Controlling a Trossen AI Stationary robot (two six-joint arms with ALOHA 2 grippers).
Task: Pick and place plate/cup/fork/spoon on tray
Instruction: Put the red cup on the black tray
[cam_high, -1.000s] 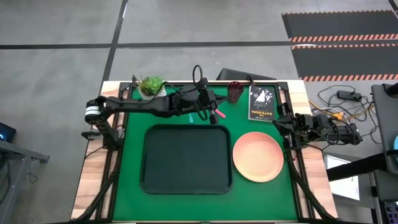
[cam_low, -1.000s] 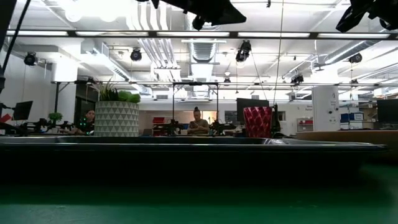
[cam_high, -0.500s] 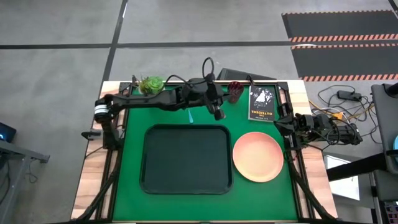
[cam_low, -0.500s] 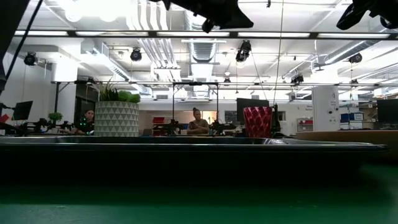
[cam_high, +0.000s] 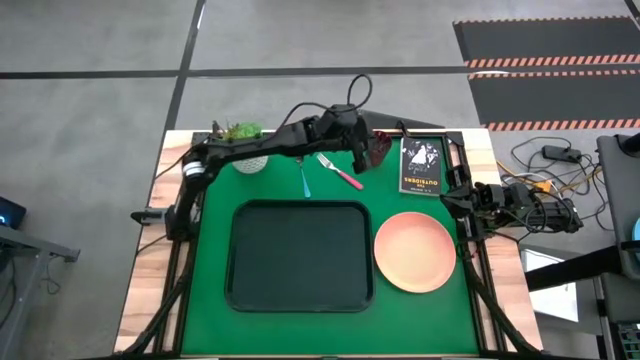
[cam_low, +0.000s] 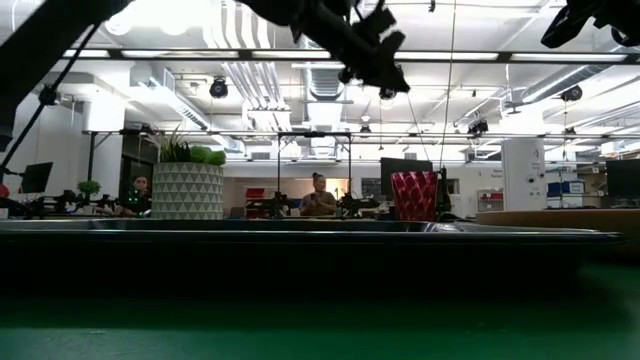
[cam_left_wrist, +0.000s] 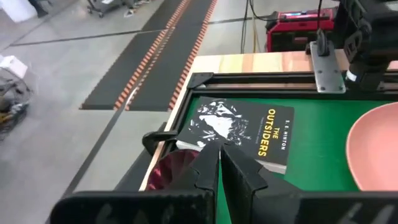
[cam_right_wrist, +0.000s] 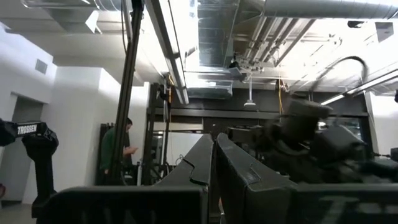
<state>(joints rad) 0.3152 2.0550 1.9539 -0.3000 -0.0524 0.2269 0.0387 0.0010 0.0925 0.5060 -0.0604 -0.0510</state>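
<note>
My left gripper (cam_high: 361, 160) hangs shut and empty above the table's far side, just left of the dark red cup (cam_high: 378, 147). It also shows in the left wrist view (cam_left_wrist: 219, 154) and the low view (cam_low: 383, 72). The cup (cam_left_wrist: 169, 172) stands upright on the green mat. The pink-handled fork (cam_high: 340, 172) and the teal-handled spoon (cam_high: 305, 181) lie on the mat by the tray's far rim. The dark tray (cam_high: 300, 256) lies at the middle, the salmon plate (cam_high: 415, 252) to its right. My right gripper (cam_high: 458, 198) waits shut at the table's right edge.
A black book (cam_high: 421, 165) lies right of the cup, by the far edge. A white pot with a green plant (cam_high: 243, 137) stands at the far left, partly under my left arm. A black frame runs around the green mat.
My left gripper has swung toward the table's right and far edges, toward the cup, and has come down somewhat. The fork and spoon, which the arm covered before, now show on the mat and lie still.
</note>
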